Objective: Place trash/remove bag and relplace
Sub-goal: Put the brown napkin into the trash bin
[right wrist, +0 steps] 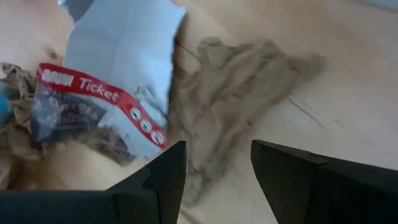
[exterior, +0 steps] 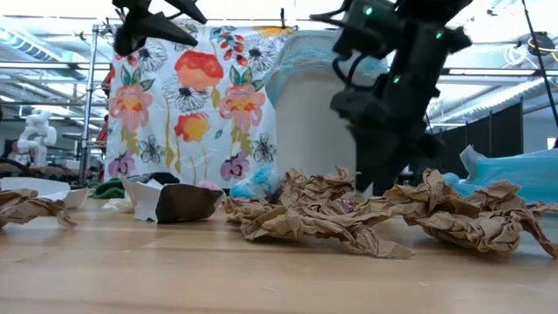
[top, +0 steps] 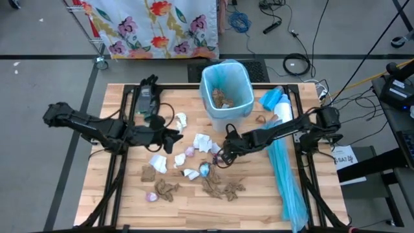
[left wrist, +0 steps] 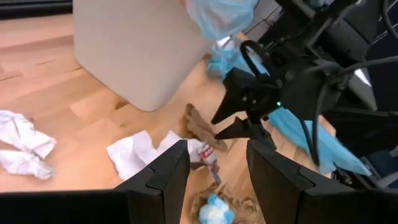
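Observation:
The trash lies scattered on the wooden table: white tissue scraps (top: 204, 142), crumpled brown paper (top: 223, 189) and a small pink bit (top: 151, 197). The bin (top: 226, 94) stands at the far middle, lined with a light-blue bag, with brown scraps inside. My left gripper (top: 176, 139) hangs open above the table, left of the tissue (left wrist: 134, 155). My right gripper (top: 223, 153) points steeply down, open, just above a brown scrap (right wrist: 249, 81) and a wrapper with a red band (right wrist: 99, 106). In the left wrist view the right gripper (left wrist: 231, 124) shows open over a brown scrap (left wrist: 200, 127).
Long light-blue plastic sheets (top: 288, 175) lie along the table's right side, under the right arm. A flowered cloth (top: 155, 26) hangs beyond the far edge. Cables run over the floor at the far right. Bare wood shows along the near edge.

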Action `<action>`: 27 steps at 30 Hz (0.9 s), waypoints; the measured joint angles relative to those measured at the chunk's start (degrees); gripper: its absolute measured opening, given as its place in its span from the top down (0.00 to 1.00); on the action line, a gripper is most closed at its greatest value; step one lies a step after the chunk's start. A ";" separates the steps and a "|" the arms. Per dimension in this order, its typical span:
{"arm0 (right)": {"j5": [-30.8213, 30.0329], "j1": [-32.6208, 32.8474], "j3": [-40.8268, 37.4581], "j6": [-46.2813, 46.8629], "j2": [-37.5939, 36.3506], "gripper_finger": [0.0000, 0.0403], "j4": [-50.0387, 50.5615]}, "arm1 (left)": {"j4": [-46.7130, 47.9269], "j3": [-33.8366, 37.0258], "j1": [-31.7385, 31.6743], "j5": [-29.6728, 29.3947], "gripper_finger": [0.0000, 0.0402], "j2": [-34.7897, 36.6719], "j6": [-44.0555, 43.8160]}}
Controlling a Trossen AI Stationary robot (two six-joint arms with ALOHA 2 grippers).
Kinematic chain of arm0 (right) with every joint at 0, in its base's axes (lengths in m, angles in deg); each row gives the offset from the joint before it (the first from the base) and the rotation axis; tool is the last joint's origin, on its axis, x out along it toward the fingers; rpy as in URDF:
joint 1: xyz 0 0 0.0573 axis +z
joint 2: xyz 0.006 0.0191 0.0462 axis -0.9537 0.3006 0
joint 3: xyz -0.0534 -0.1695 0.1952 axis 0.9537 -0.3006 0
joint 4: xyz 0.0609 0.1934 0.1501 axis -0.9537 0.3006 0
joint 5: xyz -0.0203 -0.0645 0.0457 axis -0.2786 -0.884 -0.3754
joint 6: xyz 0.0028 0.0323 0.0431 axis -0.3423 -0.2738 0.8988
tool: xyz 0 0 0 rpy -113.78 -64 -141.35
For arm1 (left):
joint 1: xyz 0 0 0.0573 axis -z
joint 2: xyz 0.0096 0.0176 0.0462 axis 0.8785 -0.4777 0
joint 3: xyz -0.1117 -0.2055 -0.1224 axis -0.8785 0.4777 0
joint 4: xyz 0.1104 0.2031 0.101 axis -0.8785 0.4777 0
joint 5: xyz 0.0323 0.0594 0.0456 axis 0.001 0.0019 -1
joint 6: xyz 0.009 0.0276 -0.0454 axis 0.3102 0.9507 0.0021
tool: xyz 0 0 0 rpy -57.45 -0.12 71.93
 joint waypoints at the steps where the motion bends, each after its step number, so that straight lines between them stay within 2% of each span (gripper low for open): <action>1: 0.01 -0.03 0.02 -0.31 0.95 0.57 -0.86 | 0.49 0.10 0.97 -1.02 0.59 -0.04 -0.72; 4: -0.39 -0.25 0.15 -1.36 3.86 0.59 -1.60 | 1.26 0.11 3.57 -4.42 0.59 -0.04 -2.25; 6: -0.52 -0.27 0.24 -2.23 5.22 0.65 -1.57 | 1.82 0.11 4.95 -6.26 0.59 -0.04 -2.38; 10: -1.87 1.11 0.09 -2.36 5.26 0.90 -0.99 | 5.31 0.11 6.43 -7.41 0.59 -0.03 -4.56; 12: -2.49 2.35 0.09 -1.80 3.69 0.97 -0.72 | 9.31 0.11 6.72 -7.39 0.59 -0.06 -6.56; 16: -0.27 5.21 -0.19 2.46 -2.63 0.98 5.48 | 9.93 2.04 6.33 -7.34 0.59 0.21 -6.48; 22: -1.07 11.35 0.16 10.77 -13.05 1.00 10.50 | 10.08 8.73 3.70 -5.36 0.59 4.92 -6.26; 27: -5.70 17.14 4.07 16.06 -18.25 1.00 17.06 | 3.76 15.62 -0.13 -0.45 0.59 9.38 -2.77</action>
